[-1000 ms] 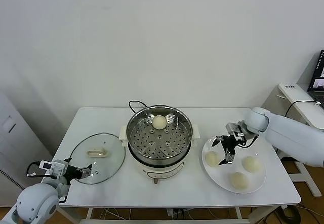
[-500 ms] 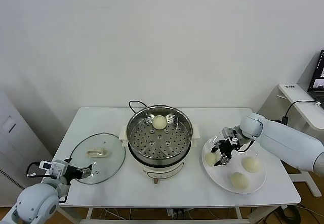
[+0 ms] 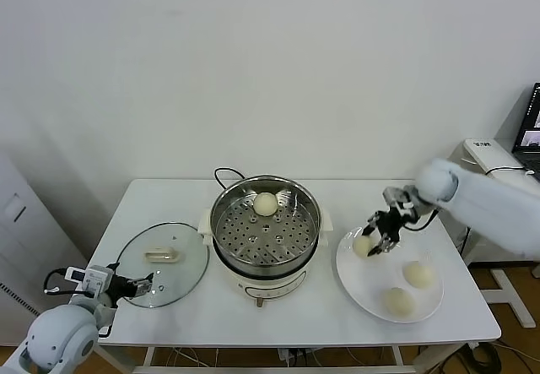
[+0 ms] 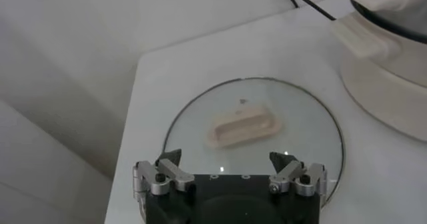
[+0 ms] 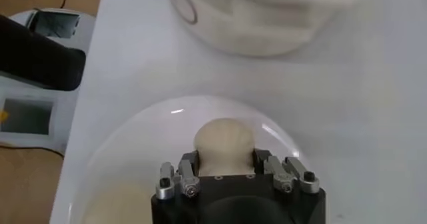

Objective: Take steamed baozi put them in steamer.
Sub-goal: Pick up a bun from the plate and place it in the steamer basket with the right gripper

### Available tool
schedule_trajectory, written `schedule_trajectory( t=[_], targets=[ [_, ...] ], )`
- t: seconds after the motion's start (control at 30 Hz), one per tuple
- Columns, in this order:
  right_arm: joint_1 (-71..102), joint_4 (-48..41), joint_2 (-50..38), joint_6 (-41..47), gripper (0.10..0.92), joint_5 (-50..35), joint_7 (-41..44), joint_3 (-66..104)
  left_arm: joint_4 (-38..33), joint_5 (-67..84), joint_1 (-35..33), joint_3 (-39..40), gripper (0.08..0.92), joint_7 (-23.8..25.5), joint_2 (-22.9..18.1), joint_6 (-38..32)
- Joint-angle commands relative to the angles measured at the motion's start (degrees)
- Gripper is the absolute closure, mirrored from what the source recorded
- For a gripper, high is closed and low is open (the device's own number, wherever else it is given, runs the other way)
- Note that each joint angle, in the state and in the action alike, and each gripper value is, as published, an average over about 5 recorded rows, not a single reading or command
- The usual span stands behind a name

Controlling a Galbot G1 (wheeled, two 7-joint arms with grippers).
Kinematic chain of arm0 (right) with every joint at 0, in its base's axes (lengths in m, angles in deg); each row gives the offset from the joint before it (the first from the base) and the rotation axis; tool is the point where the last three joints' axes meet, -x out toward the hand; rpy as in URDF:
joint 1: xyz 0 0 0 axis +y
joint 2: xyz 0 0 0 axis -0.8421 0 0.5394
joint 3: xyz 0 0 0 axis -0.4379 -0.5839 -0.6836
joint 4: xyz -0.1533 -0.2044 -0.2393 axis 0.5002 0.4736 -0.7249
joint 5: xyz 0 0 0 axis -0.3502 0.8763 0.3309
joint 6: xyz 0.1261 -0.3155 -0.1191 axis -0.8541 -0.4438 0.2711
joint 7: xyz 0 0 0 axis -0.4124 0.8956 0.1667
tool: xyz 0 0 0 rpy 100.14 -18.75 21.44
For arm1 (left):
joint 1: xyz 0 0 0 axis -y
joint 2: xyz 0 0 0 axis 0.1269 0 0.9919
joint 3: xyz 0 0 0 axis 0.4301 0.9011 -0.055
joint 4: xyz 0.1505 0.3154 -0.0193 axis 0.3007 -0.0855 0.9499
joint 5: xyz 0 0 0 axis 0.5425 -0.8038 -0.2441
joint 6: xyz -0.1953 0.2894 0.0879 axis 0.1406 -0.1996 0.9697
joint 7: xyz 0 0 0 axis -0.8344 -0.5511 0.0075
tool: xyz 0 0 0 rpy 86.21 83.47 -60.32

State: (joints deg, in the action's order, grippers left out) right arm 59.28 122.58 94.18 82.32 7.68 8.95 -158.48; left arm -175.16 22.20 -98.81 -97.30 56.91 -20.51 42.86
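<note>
Fingers (image 5: 189,174) of the right gripper (image 3: 379,240) are clamped on a steamed baozi (image 3: 364,245), one on each side of the bun, as the right wrist view shows with the pale dome (image 5: 225,145) sitting between the two metal tips. In the head view this bun sits at the upper left part of the white plate (image 3: 365,285), right of centre in the frame; whether it rests on the plate or is just clear of it I cannot tell. Two more baozi lie on the same plate: one (image 3: 419,273) toward its right side and one (image 3: 398,300) near its lower edge, apart from each other and from the gripped bun.

A fourth baozi (image 3: 266,204) lies inside the steamer (image 3: 265,226), on the perforated tray near its far rim, at the centre of the frame. The steamer stands just left of the plate, its black cord (image 3: 223,174) looping behind it on the white table (image 3: 169,198).

The left gripper (image 3: 142,288) sits at the lower left of the head view, at the near edge of the glass lid (image 3: 163,264), which lies flat on the table left of the steamer. In the left wrist view its fingers (image 4: 168,167) stand spread wide with nothing between them, and the lid's cream handle (image 4: 241,126) lies beyond them.
</note>
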Motion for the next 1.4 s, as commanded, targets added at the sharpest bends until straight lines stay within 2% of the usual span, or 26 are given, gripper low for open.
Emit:
schedule_trajectory(
  t=[0.03,0.33,0.53,0.97,1.4],
  targets=[
    [-18.46,4.35,-0.62,3.63,0.525,-9.38,2.55,-8.7,0.01,0.1,0.0,0.07,0.177,0.02,0.04,1.66],
    [-22.49,7.51,7.69,12.04,0.525,-24.76,-4.51,-9.32,-0.02,0.11,0.19,0.15,0.177,0.01,0.16,1.71],
    [-18.17,6.95,14.89,14.76,0.525,-29.91,-10.42,-8.33,0.2,0.03,0.28,0.08,0.177,0.04,0.27,1.68],
    [-7.35,-0.22,30.2,19.06,0.525,-32.06,-17.59,-7.08,1.17,-0.26,0.56,0.07,0.177,0.19,0.17,1.56],
    [-2.58,-4.54,35.26,21.13,0.525,-28.7,-19.64,-7.48,1.61,-0.3,0.58,0.04,0.177,0.38,0.34,1.44]
  ],
)
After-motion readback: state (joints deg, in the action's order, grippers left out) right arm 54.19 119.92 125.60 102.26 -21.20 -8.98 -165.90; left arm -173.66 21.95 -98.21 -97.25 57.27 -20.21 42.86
